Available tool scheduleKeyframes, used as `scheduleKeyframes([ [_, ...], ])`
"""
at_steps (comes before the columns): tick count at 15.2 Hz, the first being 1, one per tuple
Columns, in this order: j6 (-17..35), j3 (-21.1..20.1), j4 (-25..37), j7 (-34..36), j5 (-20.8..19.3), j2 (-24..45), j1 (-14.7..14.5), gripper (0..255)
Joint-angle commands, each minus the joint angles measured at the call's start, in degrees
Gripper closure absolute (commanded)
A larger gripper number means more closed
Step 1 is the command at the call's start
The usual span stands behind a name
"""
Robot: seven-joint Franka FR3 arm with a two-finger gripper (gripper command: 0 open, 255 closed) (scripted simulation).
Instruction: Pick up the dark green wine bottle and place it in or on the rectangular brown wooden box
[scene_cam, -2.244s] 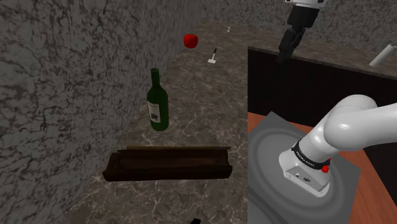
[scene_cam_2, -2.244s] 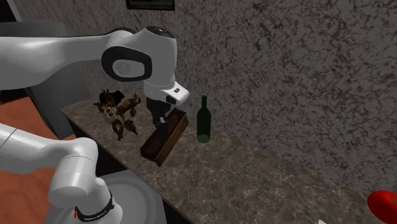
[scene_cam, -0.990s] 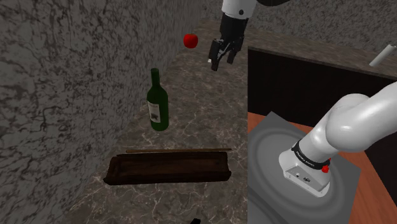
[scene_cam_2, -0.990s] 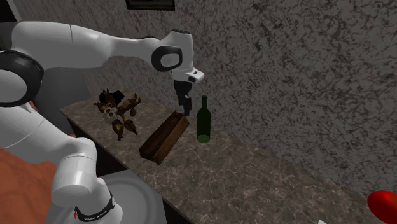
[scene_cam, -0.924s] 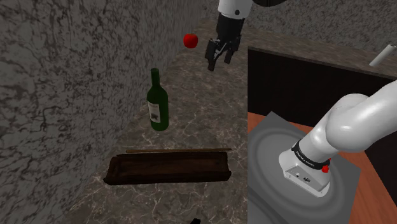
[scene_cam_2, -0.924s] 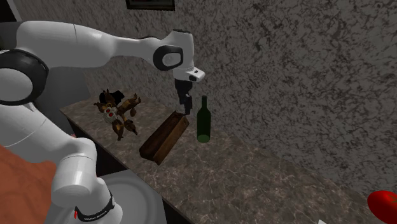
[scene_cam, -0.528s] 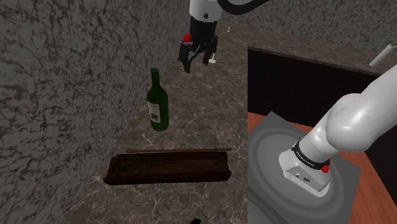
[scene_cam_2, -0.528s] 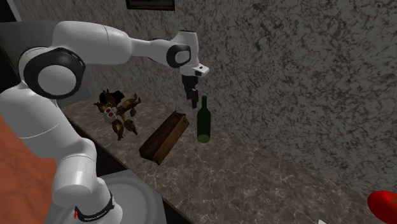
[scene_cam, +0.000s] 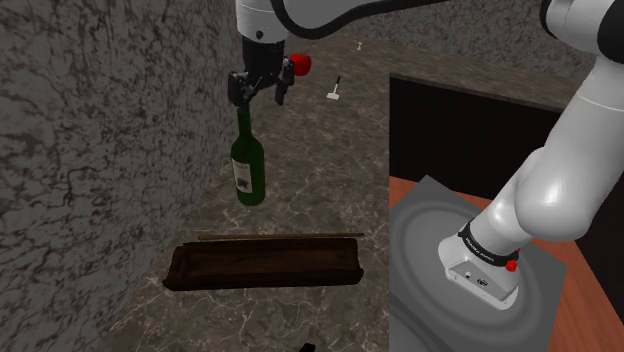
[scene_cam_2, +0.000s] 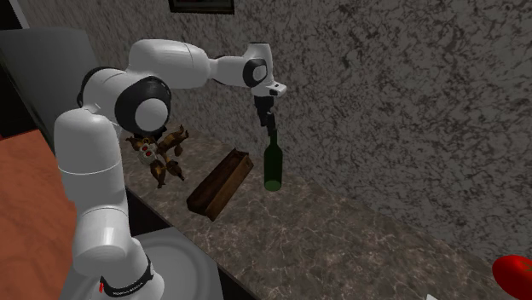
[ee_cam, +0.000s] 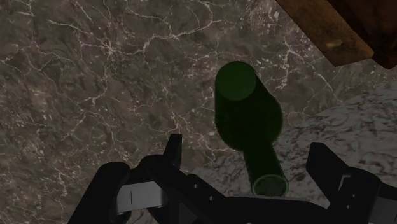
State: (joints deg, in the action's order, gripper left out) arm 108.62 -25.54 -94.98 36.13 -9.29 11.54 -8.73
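One brown wooden box (scene_cam: 265, 262) lies on the marbled surface (scene_cam: 330, 180), nearest the stand (scene_cam: 470, 250), with its long side across the shoulder view. Beyond it, and apart from it, the dark green bottle (scene_cam: 247, 165) stands upright close to the wall. The gripper (scene_cam: 258, 97) hangs just above the bottle's mouth, pointing down, fingers spread. In the wrist view the neck sits between them, touching neither finger. Farther along the surface lies a red apple (scene_cam: 300, 64).
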Motion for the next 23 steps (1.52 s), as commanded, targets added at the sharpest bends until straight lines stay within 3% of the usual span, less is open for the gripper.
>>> scheduleKeyframes([
  [1, -1.2, -0.2, 6.0, 2.7, -3.4, 5.2, -2.1, 0],
  [2, -2.0, -0.1, 8.9, 3.7, -4.8, 7.6, -3.2, 0],
  [10, 3.2, 0.5, 4.8, 4.3, -5.5, 8.8, -3.0, 0],
  [18, 3.2, 0.5, 4.8, 4.3, -5.5, 8.8, -3.0, 0],
  [19, 3.2, 0.5, 4.8, 4.3, -5.5, 8.8, -3.0, 255],
  [23, 3.2, 0.5, 4.8, 4.3, -5.5, 8.8, -3.0, 255],
])
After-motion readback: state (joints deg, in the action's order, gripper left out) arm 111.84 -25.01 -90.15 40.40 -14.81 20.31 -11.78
